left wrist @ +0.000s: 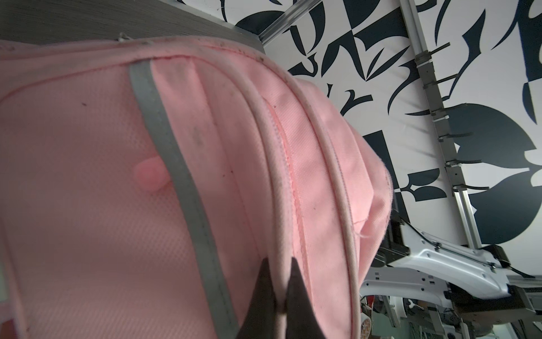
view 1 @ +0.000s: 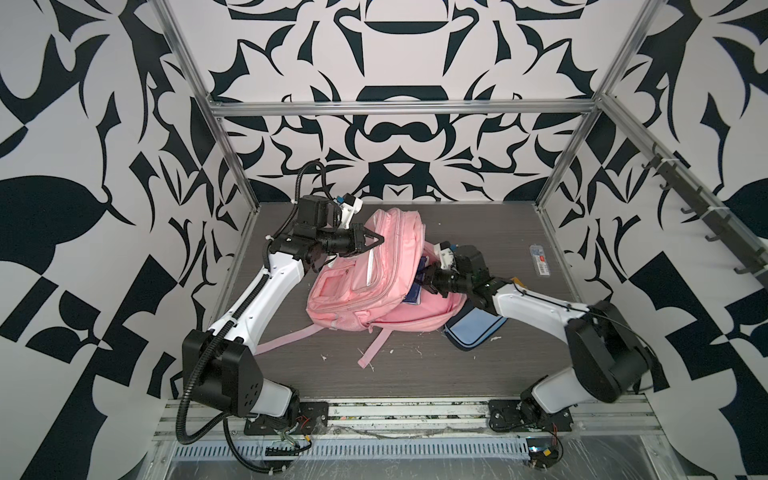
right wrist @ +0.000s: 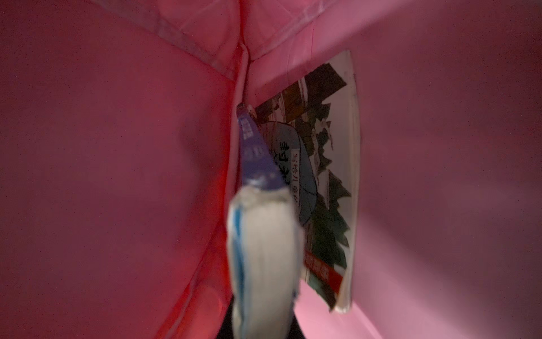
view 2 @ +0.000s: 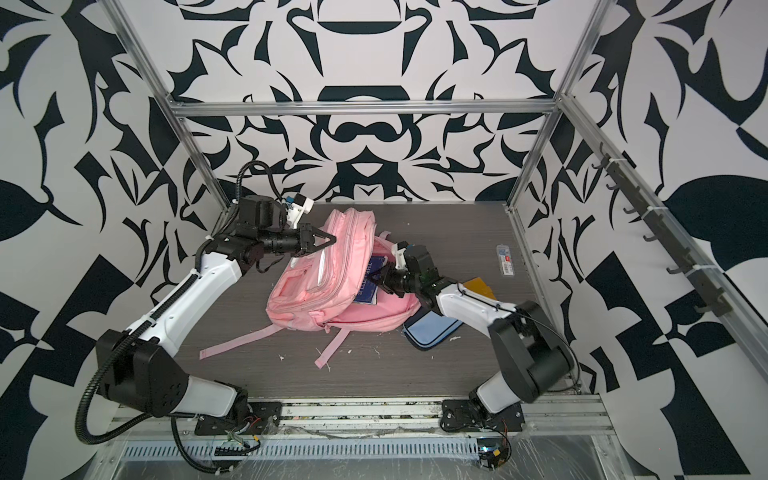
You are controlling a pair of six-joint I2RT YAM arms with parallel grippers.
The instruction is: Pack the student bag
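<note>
The student bag (view 1: 353,299) lies between the hands on the worktop (view 1: 478,232). The left hand (view 1: 379,240) pinches its piped rim (left wrist: 281,205), likely propping the mouth open; the right hand (view 2: 376,277), just inside, clamps a blue book (view 2: 368,291) for insertion.

The navy book (view 2: 370,278) shows "THE LITTLE" on its cover; the illustrated book (right wrist: 325,164) carries blurred Chinese characters.

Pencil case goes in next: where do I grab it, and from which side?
Probably its navy-trimmed near edge, pinched from above: the pencil case lies flat on the table, and its far side is hidden beneath the right arm.
</note>
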